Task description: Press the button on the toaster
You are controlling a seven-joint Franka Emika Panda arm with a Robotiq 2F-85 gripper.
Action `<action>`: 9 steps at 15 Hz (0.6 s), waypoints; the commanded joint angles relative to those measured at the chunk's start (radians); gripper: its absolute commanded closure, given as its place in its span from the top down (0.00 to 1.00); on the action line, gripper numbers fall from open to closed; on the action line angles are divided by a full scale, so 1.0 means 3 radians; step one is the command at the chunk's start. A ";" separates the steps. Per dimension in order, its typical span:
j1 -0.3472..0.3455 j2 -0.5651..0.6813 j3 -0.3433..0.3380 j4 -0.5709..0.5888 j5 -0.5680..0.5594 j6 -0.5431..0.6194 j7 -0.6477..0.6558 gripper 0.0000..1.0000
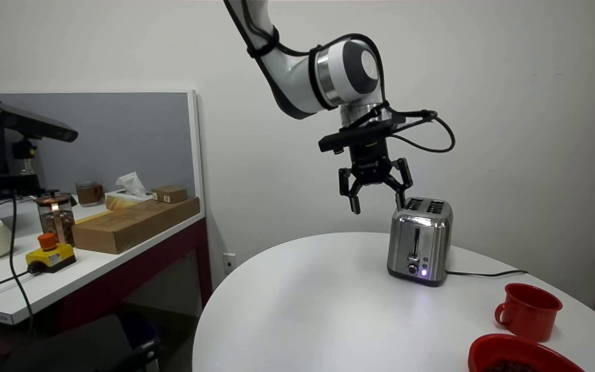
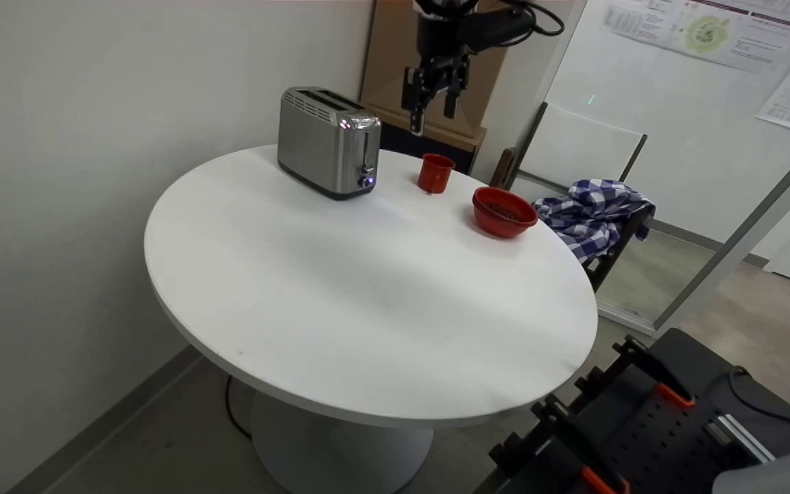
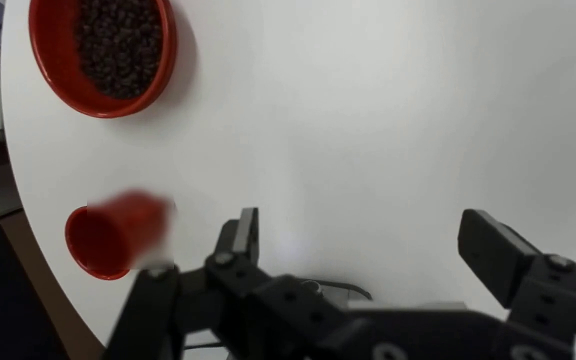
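Observation:
The shiny silver toaster [image 1: 415, 243] stands upright near the far edge of the white round table; an exterior view also shows the toaster [image 2: 316, 147] from its side. Its front has a lever [image 1: 413, 256], a dark knob [image 1: 412, 268] and a column of small buttons, the lowest lit purple [image 1: 424, 272]. In the wrist view only a strip of the toaster [image 3: 335, 295] shows at the bottom, mostly hidden behind the gripper. My gripper [image 1: 377, 203] is open and empty, pointing down, higher than the button panel. The gripper also shows in an exterior view [image 2: 433, 118] and the wrist view [image 3: 360, 230].
A red cup [image 1: 535, 315] and a red bowl [image 3: 58, 65] of dark beans stand near the table's edge. A black cord [image 1: 483, 274] runs from the toaster. A wall [image 1: 277, 181] is behind the table [image 2: 340, 288]. A desk [image 1: 44, 297] with boxes stands apart.

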 commanded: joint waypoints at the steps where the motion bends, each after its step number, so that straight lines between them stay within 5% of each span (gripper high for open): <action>1: 0.0052 0.0402 -0.0159 0.0427 -0.0063 0.0044 -0.0081 1.00; 9: 0.0010 0.0931 -0.0431 0.0746 -0.0034 0.0644 -0.0019 1.00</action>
